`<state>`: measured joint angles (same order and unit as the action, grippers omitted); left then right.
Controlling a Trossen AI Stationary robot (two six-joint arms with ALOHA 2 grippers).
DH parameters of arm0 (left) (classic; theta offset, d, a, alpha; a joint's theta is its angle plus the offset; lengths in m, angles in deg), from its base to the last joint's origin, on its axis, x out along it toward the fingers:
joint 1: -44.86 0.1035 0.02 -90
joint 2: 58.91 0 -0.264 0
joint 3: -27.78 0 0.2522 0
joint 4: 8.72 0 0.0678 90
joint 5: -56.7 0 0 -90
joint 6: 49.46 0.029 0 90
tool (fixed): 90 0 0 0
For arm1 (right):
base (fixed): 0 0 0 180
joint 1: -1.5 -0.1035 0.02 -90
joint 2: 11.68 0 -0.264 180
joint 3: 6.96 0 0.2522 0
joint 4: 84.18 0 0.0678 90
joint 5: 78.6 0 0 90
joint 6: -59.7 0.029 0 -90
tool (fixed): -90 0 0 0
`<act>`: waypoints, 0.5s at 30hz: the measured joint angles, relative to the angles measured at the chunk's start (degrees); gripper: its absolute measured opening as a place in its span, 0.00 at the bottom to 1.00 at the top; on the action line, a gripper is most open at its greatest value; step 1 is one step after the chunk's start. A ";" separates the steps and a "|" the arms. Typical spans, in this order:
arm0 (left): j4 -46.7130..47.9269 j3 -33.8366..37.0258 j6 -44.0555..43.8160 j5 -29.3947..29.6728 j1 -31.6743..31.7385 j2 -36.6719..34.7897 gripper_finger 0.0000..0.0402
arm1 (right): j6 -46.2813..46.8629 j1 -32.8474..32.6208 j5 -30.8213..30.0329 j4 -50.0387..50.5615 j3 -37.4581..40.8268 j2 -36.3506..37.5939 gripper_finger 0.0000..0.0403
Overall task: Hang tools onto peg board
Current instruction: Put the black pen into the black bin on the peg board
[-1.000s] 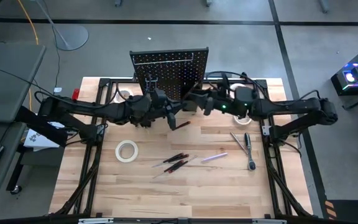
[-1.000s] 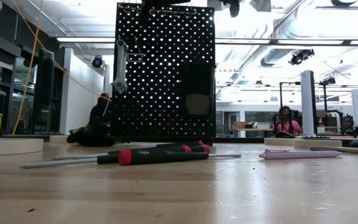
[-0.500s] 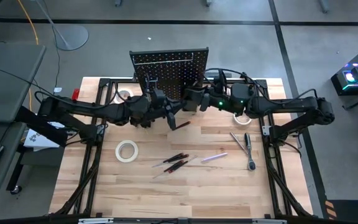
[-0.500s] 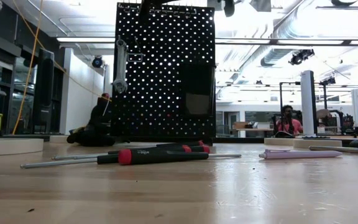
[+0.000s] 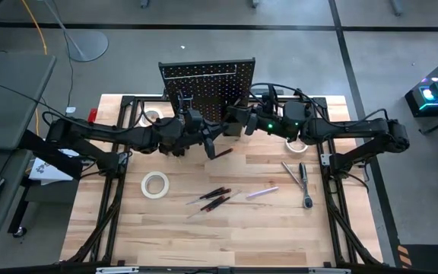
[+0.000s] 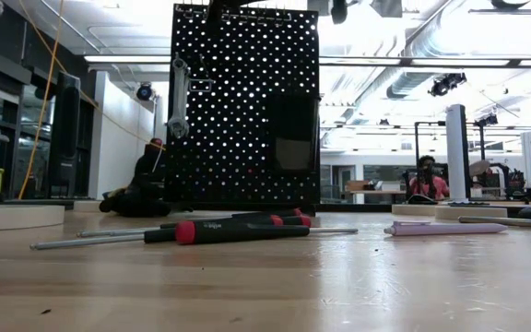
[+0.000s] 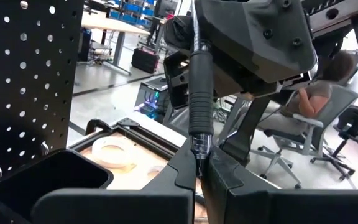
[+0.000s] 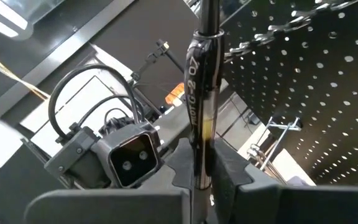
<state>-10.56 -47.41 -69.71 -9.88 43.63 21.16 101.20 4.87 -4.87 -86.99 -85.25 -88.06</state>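
Wooden counter [image 5: 280,228] strewn with loose tools [image 5: 213,198], lower centre of high view. Upper centre, just before peg board [image 5: 207,80]: slim pen [image 7: 199,93] clamped twice, left gripper [image 7: 201,171] tight on tip end, right gripper [image 8: 202,162] pinched on other end. Likely risk: tugging apart with both clamped, twisting it loose and dropping it.

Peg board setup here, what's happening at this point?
Both arms meet in front of the peg board. The left gripper and the right gripper are each shut on the same black pen, a handover in mid-air. A tape roll, red-handled screwdrivers, a purple tool and wrenches lie on the table, not yet hung.
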 joint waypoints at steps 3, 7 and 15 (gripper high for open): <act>2.57 -0.02 -0.06 -0.30 0.00 -0.08 0.02 | -1.57 -0.03 0.22 1.98 0.06 0.77 0.03; 9.86 0.11 -1.80 -1.60 0.00 -0.40 0.08 | -2.92 -0.02 -0.64 6.99 -0.03 3.56 0.03; 28.83 0.27 -6.39 -1.70 -1.78 -2.20 0.18 | -7.27 -0.02 -7.82 19.78 -0.04 6.57 0.03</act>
<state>18.27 -47.14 -76.11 -11.58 41.84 18.97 93.94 4.85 -12.69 -67.21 -85.29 -81.49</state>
